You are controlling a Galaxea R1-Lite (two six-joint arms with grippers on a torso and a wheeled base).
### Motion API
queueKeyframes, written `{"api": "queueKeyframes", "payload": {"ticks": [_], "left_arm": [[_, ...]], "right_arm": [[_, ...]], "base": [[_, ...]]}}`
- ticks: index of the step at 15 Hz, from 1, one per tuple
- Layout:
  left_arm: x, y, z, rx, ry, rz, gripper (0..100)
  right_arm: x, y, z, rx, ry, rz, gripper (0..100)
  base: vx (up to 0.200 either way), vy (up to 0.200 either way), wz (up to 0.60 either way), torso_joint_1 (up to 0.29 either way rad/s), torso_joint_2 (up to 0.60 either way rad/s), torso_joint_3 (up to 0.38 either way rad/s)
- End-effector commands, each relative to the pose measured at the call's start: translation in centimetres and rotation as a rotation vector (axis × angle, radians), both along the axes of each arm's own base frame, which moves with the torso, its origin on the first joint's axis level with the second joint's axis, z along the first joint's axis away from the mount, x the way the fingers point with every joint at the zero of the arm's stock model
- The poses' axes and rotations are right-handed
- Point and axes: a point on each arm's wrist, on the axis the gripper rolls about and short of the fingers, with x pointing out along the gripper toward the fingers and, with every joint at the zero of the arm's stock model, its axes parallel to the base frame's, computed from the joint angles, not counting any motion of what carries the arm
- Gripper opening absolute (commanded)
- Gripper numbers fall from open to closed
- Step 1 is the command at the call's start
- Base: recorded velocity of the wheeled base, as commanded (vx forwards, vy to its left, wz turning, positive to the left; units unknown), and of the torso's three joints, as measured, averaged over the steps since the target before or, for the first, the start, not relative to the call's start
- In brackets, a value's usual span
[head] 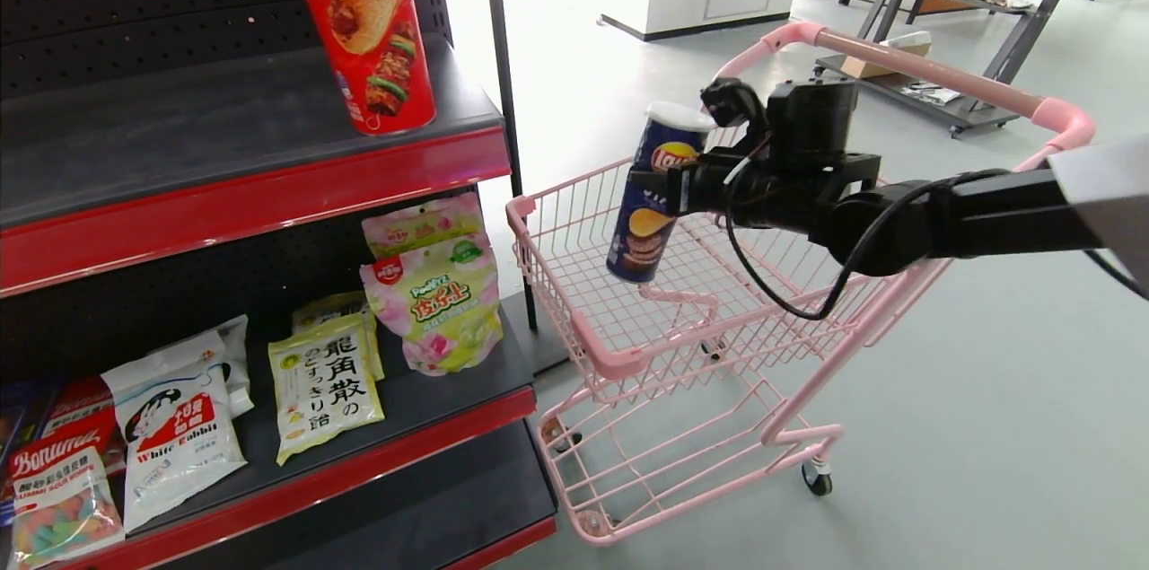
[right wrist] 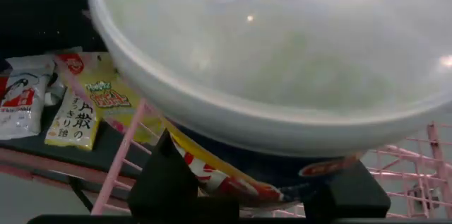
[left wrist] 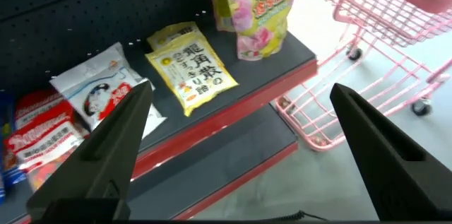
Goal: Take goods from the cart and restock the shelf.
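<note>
My right gripper (head: 669,193) is shut on a dark blue chips can (head: 653,193) with a white lid, held tilted above the pink cart (head: 610,355), just right of the shelf. In the right wrist view the can's clear lid (right wrist: 282,47) looms close, with the gripper's fingers (right wrist: 169,181) clamped on the can's sides. A red chips can (head: 368,22) stands on the upper shelf board (head: 224,130). My left gripper (left wrist: 240,153) is open, its fingers (left wrist: 106,153) spread before the lower shelf board (left wrist: 233,97).
Snack bags lie on the lower shelf: a pink-green pouch (head: 440,301), a yellow candy bag (head: 323,386), a white candy bag (head: 175,431). A dark pole (head: 507,103) stands between shelf and cart. Tables and racks (head: 942,22) stand far behind on the open grey floor.
</note>
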Motion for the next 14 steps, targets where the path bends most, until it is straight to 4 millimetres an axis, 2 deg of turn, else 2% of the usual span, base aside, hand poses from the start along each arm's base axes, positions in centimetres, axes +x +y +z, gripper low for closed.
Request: {"api": "queueKeyframes", "payload": {"ticks": [1,3,4,5,8,10,12,14], "left_arm": [[0.1,0.0,0.1,0.026,0.002,0.005,100],[0.3,-0.1,0.2,0.058,0.007,-0.014,100],[0.5,-0.1,0.3,0.060,0.018,-0.014,100],[0.7,-0.1,0.5,0.060,0.020,-0.016,100],[0.7,-0.1,1.0,0.099,0.003,-0.016,100],[0.7,-0.1,0.9,0.143,0.004,-0.020,100],[0.8,-0.1,0.8,0.166,0.005,-0.022,100],[0.7,-0.1,0.8,0.192,0.004,-0.002,100]], "right_arm": [[-8.9,-3.0,8.8,0.025,-0.118,-0.104,0],[-15.6,-5.2,10.2,-0.040,-0.047,-0.186,0],[-18.3,-6.3,10.1,-0.061,-0.017,-0.176,0],[-20.5,-7.1,9.6,-0.067,-0.012,-0.172,0],[-26.7,-10.0,6.1,-0.150,-0.018,-0.207,0],[-27.9,-11.2,5.2,-0.168,-0.020,-0.250,0],[-28.0,-11.9,4.7,-0.176,-0.008,-0.298,0],[-28.0,-11.9,4.7,-0.198,-0.020,-0.296,0]], "base": [[0.000,0.000,0.00,0.000,0.00,0.000],[0.000,0.000,0.00,0.000,0.00,0.000],[0.000,0.000,0.00,0.000,0.00,0.000],[0.000,0.000,0.00,0.000,0.00,0.000],[0.000,0.000,0.00,0.000,0.00,0.000],[0.000,0.000,0.00,0.000,0.00,0.000],[0.000,0.000,0.00,0.000,0.00,0.000],[-0.200,0.000,0.00,-0.002,0.00,0.002]]}}
